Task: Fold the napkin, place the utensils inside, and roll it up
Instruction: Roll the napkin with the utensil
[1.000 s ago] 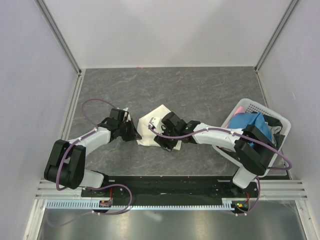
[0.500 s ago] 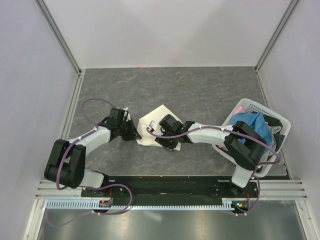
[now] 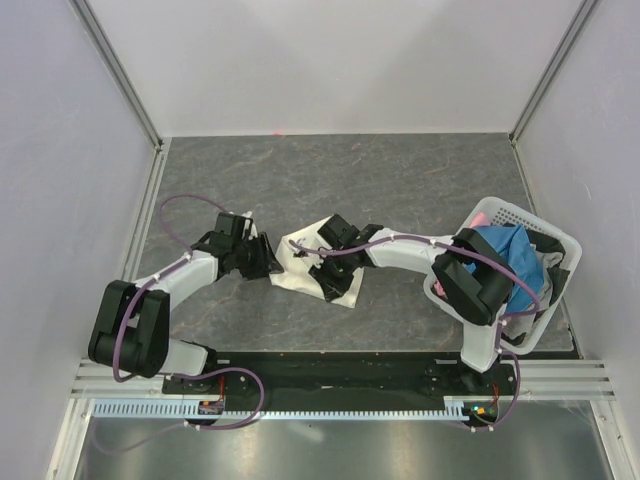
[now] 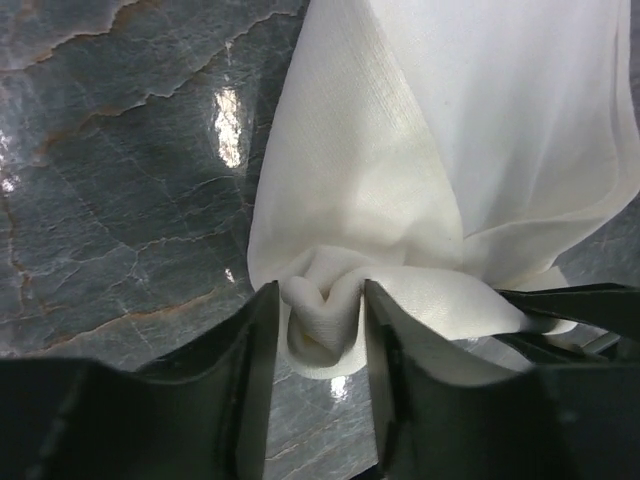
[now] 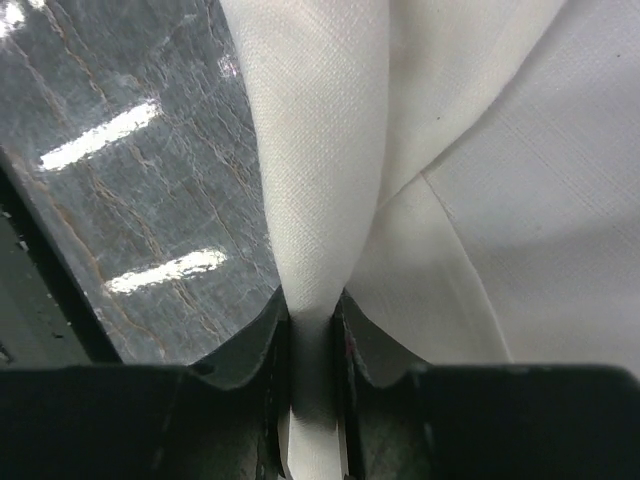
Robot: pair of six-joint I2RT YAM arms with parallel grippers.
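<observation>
Evidently the fold is only under way: the napkin (image 4: 480, 120) lies rumpled near the middle of the desk (image 3: 400, 180), and each tool has part of it between its fingers. The left tool (image 4: 318, 320) is opening around a bunched corner at the cloth's 9 o'clock side. The right tool (image 5: 312, 340), reaching in from 3 o'clock, clamps a raised ridge of fabric. Two separate holds would probably let the arms draw the cloth taut and flat. No utensil shows. A basket (image 3: 545, 232) sits at 3 o'clock.
</observation>
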